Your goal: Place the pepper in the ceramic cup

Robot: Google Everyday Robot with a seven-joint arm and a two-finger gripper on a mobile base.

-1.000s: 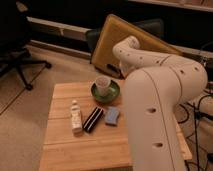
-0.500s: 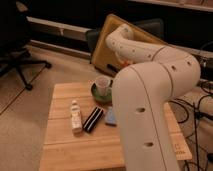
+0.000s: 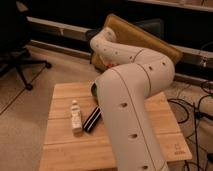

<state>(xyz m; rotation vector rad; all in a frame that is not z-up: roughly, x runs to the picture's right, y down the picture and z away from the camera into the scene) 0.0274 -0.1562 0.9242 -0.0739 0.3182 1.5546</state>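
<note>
Presently the arm [image 3: 132, 95] is blocking the counter [image 3: 62, 145] centre, gripper, pepper and ceramic cup hidden, so locating them first is advisable.

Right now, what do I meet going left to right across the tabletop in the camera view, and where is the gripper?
White bottle → dark flat bar → sliver of green bowl → the robot arm, which hides the rest. The gripper is not in view, hidden behind the arm.
</note>
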